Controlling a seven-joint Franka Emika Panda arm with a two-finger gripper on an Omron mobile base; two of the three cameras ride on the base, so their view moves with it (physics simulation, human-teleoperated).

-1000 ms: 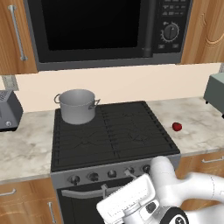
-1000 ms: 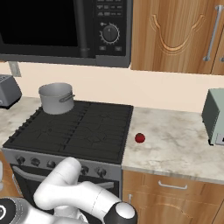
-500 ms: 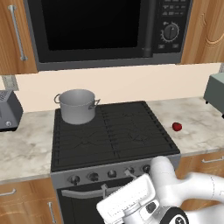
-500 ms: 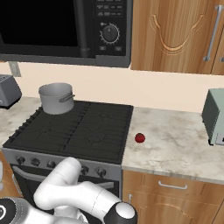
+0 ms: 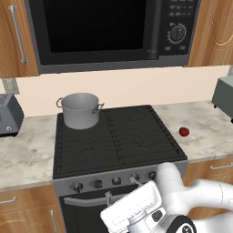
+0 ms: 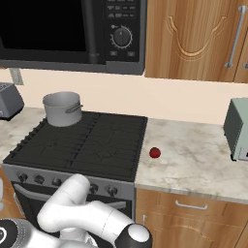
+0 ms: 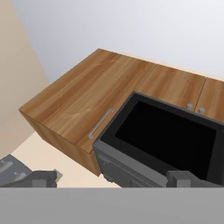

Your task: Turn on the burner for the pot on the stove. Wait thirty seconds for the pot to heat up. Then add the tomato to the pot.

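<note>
Left base view: I see pot (image 5: 80, 110) on stove (image 5: 117, 141) back-left burner, knobs (image 5: 116, 180) along front strip just ahead of my arm.
Right base view: tomato (image 6: 155, 153) on counter right of stove.
Hand view: gripper (image 7: 111, 179) spread wide, holding nothing, aimed up at microwave (image 7: 164, 142), away from knobs.

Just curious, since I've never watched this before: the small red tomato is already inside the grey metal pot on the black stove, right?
Not quite. The small red tomato lies on the marble counter beside the black stove, as the right base view shows; the grey metal pot is on the stove.
</note>
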